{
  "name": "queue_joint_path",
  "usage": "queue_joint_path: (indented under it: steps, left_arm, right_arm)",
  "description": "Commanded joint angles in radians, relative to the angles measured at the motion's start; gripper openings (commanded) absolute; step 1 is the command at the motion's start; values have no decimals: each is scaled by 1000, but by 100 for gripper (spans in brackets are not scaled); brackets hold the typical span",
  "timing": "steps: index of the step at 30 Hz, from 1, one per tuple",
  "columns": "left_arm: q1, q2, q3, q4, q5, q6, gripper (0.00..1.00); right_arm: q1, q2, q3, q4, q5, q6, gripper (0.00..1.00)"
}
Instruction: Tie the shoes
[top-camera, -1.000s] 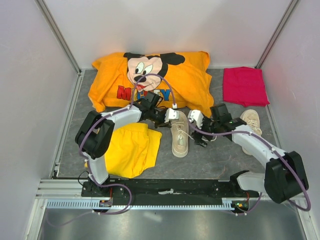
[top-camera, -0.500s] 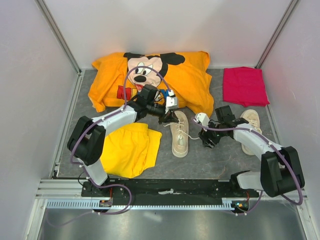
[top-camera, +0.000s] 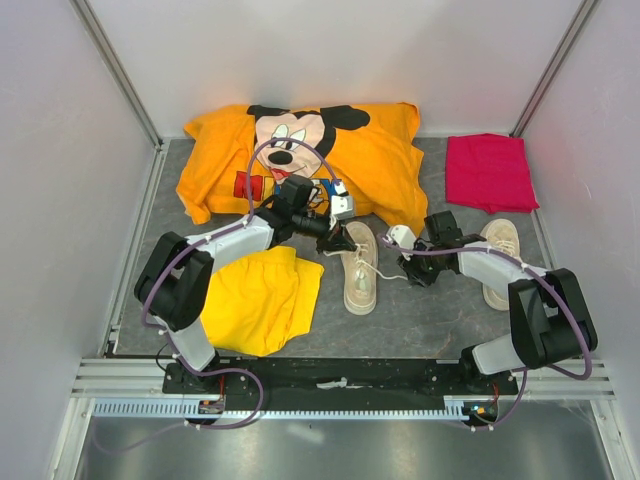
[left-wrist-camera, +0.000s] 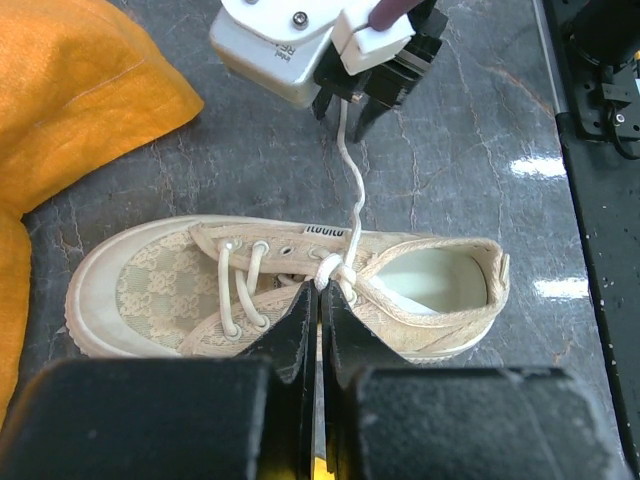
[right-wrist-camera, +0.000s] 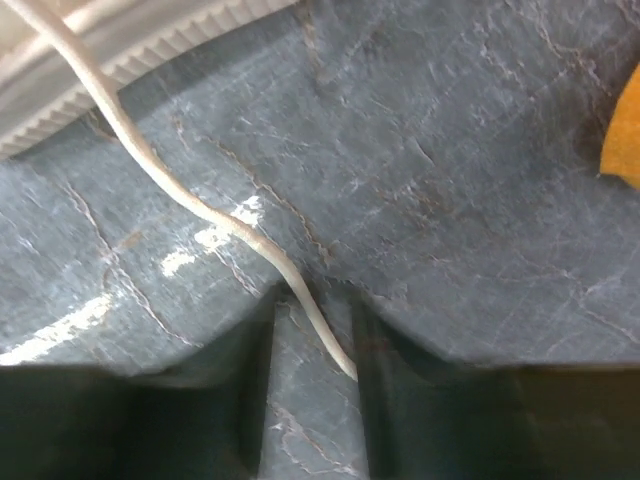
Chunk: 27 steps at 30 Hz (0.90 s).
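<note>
One cream shoe (top-camera: 360, 278) lies mid-table, toe toward the back. The other shoe (top-camera: 502, 246) lies at the right. Seen from the left wrist, the near shoe (left-wrist-camera: 150, 290) lies flat on its sole. My left gripper (left-wrist-camera: 320, 300) is shut on its white lace at the crossing by the top eyelets, and from above the gripper (top-camera: 338, 243) sits at the shoe's laces. The other lace end (left-wrist-camera: 352, 180) runs up to my right gripper (left-wrist-camera: 348, 105). In the right wrist view that lace (right-wrist-camera: 200, 205) ends between the parted fingers of my right gripper (right-wrist-camera: 315, 305), which are not touching it.
An orange Mickey shirt (top-camera: 300, 150) covers the back of the table. Yellow shorts (top-camera: 260, 300) lie left of the near shoe, under my left arm. A magenta cloth (top-camera: 488, 172) lies at the back right. Grey walls close in on three sides.
My right gripper moved right, off the shoe, to the free lace end, and its jaws narrowed around it. My left gripper shifted slightly toward the back, still shut.
</note>
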Motion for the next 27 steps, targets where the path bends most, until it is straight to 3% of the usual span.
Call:
queue_joint_path:
  steps: [1,3,5,10,16,23,27]
  left_arm:
    - [-6,-26,-7,63,22,-25,2]
    - [-5,-29,-11,65,23,-14,2]
    - [-5,-29,-15,68,28,-9,1]
    - [-5,-32,-22,76,45,6,2]
    - [-6,-29,-33,98,63,14,2]
    - [-6,-49,-57,103,59,44,1]
    - [-6,-64,-73,102,51,41,2]
  right_arm:
    - [-2,19,-2,35,74,7,22]
    - [-2,6,23,34,57,53,5]
    - [-2,-1,78,40,44,108,0]
    - [-2,5,242,128,-7,214,0]
    - [35,140,446,172,-91,248,0]
    - [223,297,615,233,-179,347,0]
    - [251,320,636,213,-295,395,3]
